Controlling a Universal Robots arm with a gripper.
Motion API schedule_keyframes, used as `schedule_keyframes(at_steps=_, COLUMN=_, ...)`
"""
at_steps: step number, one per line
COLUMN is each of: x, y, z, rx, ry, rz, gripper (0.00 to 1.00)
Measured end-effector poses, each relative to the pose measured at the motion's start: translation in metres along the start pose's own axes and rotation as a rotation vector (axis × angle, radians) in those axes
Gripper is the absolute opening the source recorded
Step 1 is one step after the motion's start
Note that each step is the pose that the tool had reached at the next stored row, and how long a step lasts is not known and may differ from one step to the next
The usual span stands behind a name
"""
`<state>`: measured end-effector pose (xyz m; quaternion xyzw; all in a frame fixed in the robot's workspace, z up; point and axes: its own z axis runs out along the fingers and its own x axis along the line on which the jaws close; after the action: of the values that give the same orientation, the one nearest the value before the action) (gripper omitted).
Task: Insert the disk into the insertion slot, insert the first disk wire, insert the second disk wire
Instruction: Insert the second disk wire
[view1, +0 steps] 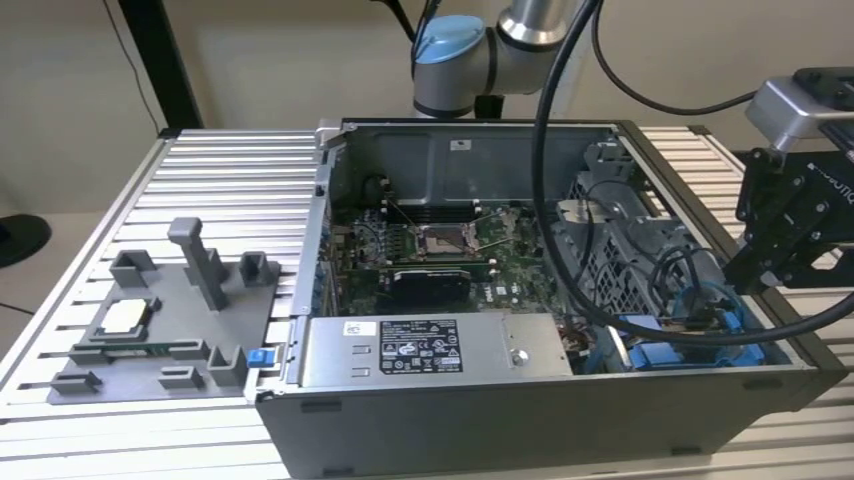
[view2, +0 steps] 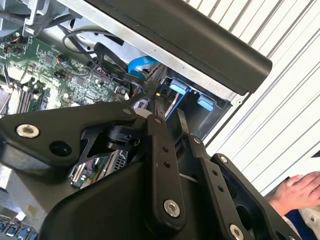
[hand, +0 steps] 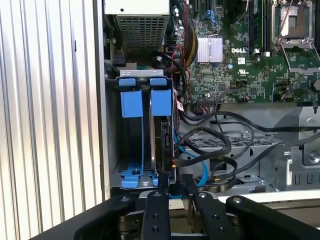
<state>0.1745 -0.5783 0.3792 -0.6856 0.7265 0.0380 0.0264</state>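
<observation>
- Already seated, the disk (hand: 164, 135) stands on edge in the slot (hand: 131, 182). Its blue carrier tab (hand: 161, 102) is level with the matching tab of the bay beside it.
- In the exterior view, the slot is at the 4 o'clock corner of the open case (view1: 534, 420).
- A blue wire (hand: 175, 192) runs along the disk's connector edge, loops away, and ends between the gripper's tips.
- The gripper (hand: 175, 181) hangs just off the disk's connector end. Its fingers (hand: 156, 207) are drawn nearly together and pinch the end of the blue wire.
- In the second wrist view, the same tips meet on a small black plug, with the blue wire curving into it.
- In the exterior view, the black gripper body is at 3 o'clock and reaches down into the case toward the slot.
- Black cables (hand: 215, 145) coil over the grey metal floor next to the slot.
- The green board (hand: 225, 60) fills the middle of the case.
- A grey power box (view1: 414, 345) lies along the case's 6 o'clock edge.
- The case rests on a ribbed metal table (view1: 227, 170).
- A grey parts holder (view1: 160, 330) lies on the table at 8 o'clock, right beside the case.
- The arm (view1: 461, 50) rises at 12 o'clock behind the case.
- A person's hand (view2: 300, 192) rests on the table beyond the case wall.
</observation>
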Motion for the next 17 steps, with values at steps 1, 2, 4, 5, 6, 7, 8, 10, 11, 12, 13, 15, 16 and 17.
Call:
schedule_keyframes(at_steps=1, x=-0.0004, y=-0.0001, z=0.0000, rx=0.0000, ry=0.0000, rz=0.000, gripper=0.00)
schedule_keyframes(at_steps=2, x=-0.0012, y=-0.0001, z=0.0001, rx=0.0001, ry=0.0001, rz=0.000, gripper=0.00)
schedule_keyframes(at_steps=4, x=-0.0030, y=-0.0005, z=0.0003, rx=0.0000, ry=0.0001, rz=0.000, gripper=0.00)
schedule_keyframes(at_steps=5, x=-0.0041, y=-0.0008, z=0.0004, rx=0.0000, ry=0.0001, rz=0.000, gripper=0.00)
schedule_keyframes(at_steps=6, x=-0.0048, y=-0.0017, z=0.0004, rx=0.0000, ry=-0.0001, rz=0.000, gripper=0.00)
schedule_keyframes(at_steps=7, x=-0.0051, y=-0.0037, z=0.0005, rx=0.0000, ry=0.0001, rz=0.000, gripper=0.00)
schedule_keyframes(at_steps=8, x=-0.0055, y=-0.0056, z=0.0005, rx=0.0000, ry=0.0000, rz=0.000, gripper=0.00)
schedule_keyframes(at_steps=10, x=-0.0067, y=-0.0098, z=0.0003, rx=0.0000, ry=0.0003, rz=0.000, gripper=0.00)
schedule_keyframes(at_steps=11, x=-0.0076, y=-0.0116, z=0.0005, rx=0.0000, ry=0.0000, rz=0.000, gripper=0.00)
schedule_keyframes(at_steps=12, x=-0.0086, y=-0.0128, z=0.0006, rx=-0.0001, ry=-0.0002, rz=0.000, gripper=0.00)
schedule_keyframes(at_steps=13, x=-0.0095, y=-0.0136, z=0.0006, rx=0.0000, ry=0.0000, rz=0.000, gripper=0.00)
schedule_keyframes(at_steps=15, x=-0.0107, y=-0.0140, z=0.0007, rx=0.0000, ry=-0.0002, rz=0.000, gripper=0.00)
schedule_keyframes(at_steps=16, x=-0.0110, y=-0.0139, z=0.0008, rx=-0.0001, ry=-0.0004, rz=0.000, gripper=0.00)
schedule_keyframes(at_steps=17, x=-0.0113, y=-0.0139, z=0.0008, rx=-0.0005, ry=-0.0003, rz=0.000, gripper=0.00)
